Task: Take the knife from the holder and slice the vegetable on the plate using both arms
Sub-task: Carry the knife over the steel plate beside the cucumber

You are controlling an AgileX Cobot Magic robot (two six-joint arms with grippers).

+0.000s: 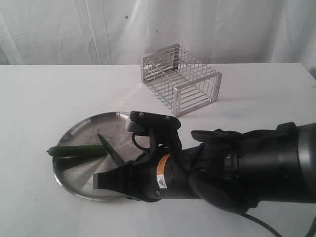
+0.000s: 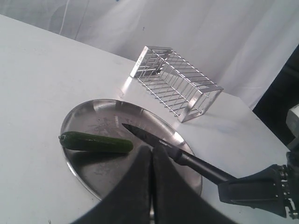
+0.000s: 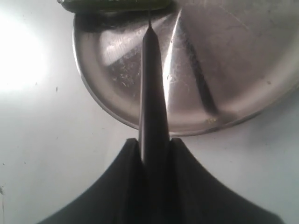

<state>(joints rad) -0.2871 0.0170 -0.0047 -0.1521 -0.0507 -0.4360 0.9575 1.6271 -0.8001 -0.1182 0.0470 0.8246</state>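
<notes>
right gripper [image 3: 154, 142], on the bulkier dark arm, pinches the black handle of the knife between its two fingers and holds it out over the plate. left gripper [image 2: 151, 151] has its fingers pressed together with nothing between them and is held up well clear of the plate and the blade.

the white tabletop [image 1: 39, 98] carries everything. the large round stainless-steel plate [image 2: 103, 116] sits on it near the arms. the shiny wire cage holder [image 1: 181, 79] stands well apart behind the plate, and no knife shows in it. the slim dark-bladed kitchen knife [image 2: 154, 140] slants over the plate's middle, its tip near the vegetable but apart from it. the slim dark green cucumber-like vegetable [image 2: 96, 142] lies on the left side of the plate, and no slices show beside it.

by my reading, the fetching step is done and the cutting step is about to begin. the next move calls for the left fingers to spread and steady one end of the vegetable. the right arm must then turn the blade across the vegetable, edge down, and press through without pushing it off the plate.
</notes>
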